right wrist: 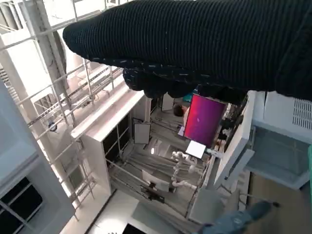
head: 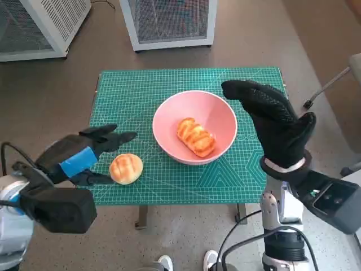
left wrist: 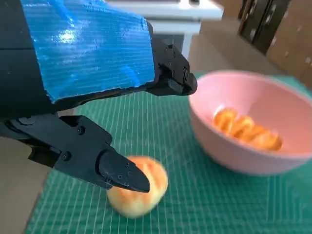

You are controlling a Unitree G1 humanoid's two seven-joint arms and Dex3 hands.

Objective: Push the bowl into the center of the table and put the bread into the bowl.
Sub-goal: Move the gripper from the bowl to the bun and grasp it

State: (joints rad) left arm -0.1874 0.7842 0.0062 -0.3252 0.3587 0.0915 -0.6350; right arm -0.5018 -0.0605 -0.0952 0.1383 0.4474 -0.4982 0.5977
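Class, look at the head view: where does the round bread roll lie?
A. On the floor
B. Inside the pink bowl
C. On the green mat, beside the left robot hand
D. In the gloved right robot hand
C: the round bread roll sits on the green mat by the left robot hand, outside the pink bowl.

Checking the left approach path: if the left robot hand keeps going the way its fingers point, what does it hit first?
Probably the round bun, lying between the left robot hand's spread fingers. The pink bowl sits beyond it. Fingertip height above the mat is unclear, so the upper fingers might pass over the bun.
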